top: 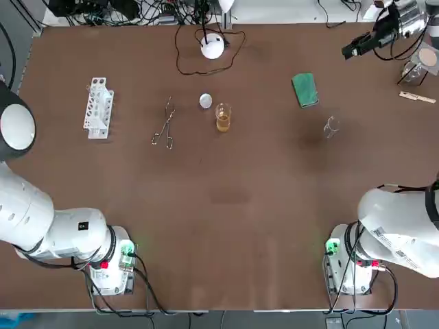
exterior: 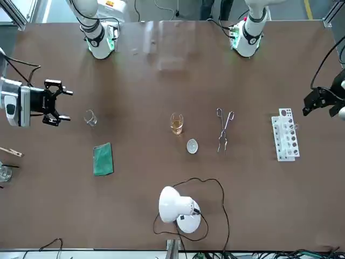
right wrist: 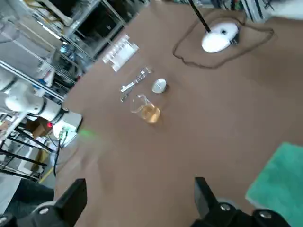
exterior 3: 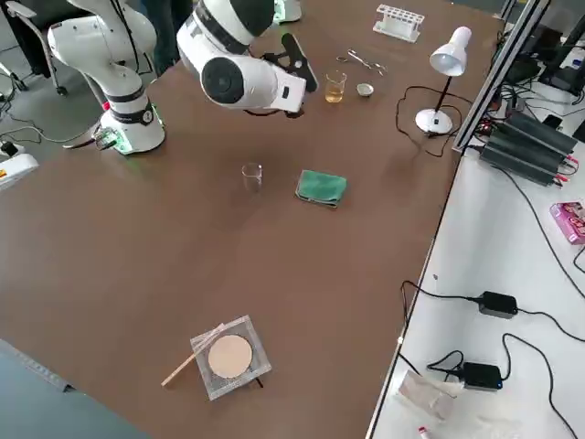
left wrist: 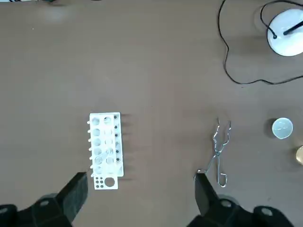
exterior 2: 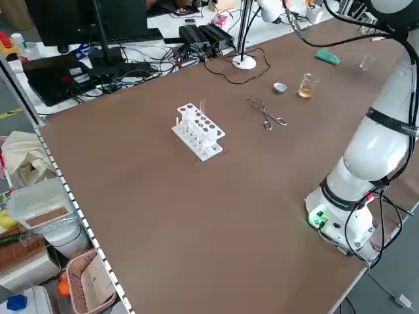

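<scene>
The white tube rack (left wrist: 106,144) stood on the brown worktop (top: 226,219), close to its left edge. The left gripper (left wrist: 139,178) hung in the air above the rack. Its two fingers were spread wide, with nothing between them. The metal tongs (left wrist: 218,151) lay near the rack but did not touch it.

On the right side, a small empty glass (exterior: 90,117) stood by itself. A green cloth (exterior: 103,159) lay near it, closer to the far edge. The right gripper (exterior: 63,105) floated above the worktop beside the small glass, out toward the right edge. It was wide open and held nothing.

In the middle stood a glass of yellow-brown liquid (top: 223,118), with a little round dish (top: 206,101) just beside it. A white lamp (top: 213,46) sat by the far edge, its cord looping around it. At the far right corner lay a square mesh pad (exterior 3: 228,357) with a wooden stick (exterior 3: 187,363) against it. A wide stretch of bare worktop lay between these things and the two arm bases, so there was lots of room to move there.
</scene>
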Tool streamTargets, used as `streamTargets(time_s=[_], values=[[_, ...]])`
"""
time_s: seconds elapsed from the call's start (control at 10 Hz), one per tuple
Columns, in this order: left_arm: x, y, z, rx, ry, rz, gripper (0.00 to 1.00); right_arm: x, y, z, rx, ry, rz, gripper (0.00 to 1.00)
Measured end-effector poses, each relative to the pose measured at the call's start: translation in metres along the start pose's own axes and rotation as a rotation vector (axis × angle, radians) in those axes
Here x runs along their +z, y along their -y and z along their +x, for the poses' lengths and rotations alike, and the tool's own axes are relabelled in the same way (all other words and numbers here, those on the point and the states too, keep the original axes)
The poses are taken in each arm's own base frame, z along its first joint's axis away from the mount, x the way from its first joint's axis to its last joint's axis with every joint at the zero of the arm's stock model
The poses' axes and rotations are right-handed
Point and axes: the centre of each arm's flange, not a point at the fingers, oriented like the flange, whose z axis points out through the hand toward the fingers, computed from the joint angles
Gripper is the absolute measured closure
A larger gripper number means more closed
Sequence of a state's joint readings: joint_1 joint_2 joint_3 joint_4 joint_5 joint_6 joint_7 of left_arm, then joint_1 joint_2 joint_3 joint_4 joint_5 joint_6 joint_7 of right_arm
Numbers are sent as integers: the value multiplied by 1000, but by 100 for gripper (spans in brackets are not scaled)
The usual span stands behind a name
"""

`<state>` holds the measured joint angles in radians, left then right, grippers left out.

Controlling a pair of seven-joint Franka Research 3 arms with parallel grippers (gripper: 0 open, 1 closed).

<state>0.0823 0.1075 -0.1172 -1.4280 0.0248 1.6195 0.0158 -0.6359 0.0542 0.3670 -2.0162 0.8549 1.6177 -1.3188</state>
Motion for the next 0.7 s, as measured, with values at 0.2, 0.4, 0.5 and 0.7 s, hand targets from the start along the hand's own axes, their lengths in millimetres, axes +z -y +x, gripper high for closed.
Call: streamTargets(time_s=[0.2, 0.4, 0.5, 0.7], values=[[0, 0, 0, 0, 0, 0, 0, -4, 12, 12, 118, 107, -122, 0], [0, 0, -1, 0, 7, 0, 0, -9, 27, 27, 217, 184, -218, 0], [1, 0, -1, 0, 8, 0, 0, -10, 33, 33, 263, 209, -264, 0], [1, 0, -1, 0, 10, 0, 0, -8, 45, 43, 348, 248, -340, 0]])
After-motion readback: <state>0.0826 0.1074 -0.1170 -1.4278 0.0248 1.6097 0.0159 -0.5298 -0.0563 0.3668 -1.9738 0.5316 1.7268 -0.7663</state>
